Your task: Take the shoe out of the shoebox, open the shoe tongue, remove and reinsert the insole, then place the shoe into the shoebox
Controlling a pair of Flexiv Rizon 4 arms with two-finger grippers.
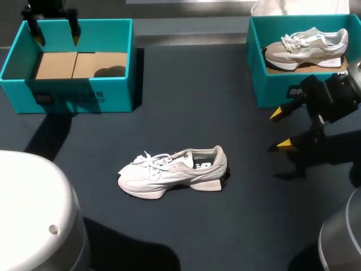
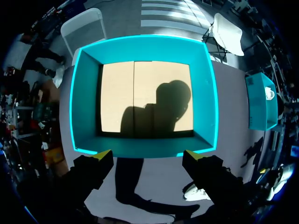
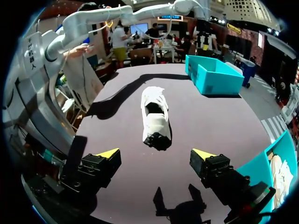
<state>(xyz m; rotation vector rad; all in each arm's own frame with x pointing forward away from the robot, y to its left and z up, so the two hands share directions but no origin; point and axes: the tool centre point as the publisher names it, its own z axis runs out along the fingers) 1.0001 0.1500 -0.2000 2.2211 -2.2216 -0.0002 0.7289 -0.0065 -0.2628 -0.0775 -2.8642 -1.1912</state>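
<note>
The left gripper point(image 1: 56, 35) hangs wide open over the left box point(image 1: 84, 93), holding nothing; only the box's cardboard floor shows inside. In the middle of the table point(image 1: 186, 90) a white shoe point(image 1: 172, 172) stands on its sole, toe to the left, well apart from both boxes. The right box point(image 1: 265, 84) holds a second shoe point(image 1: 307, 48). Just in front of it the right gripper point(image 1: 280, 129) hovers, open and empty.

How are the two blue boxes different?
The left shoebox is empty, showing its bare cardboard floor; the right shoebox has a pale shoe inside. The left pincer hangs open over the left shoebox, while the right pincer sits open outside the right shoebox, in front of it. Both boxes are teal and have no lid.
</note>
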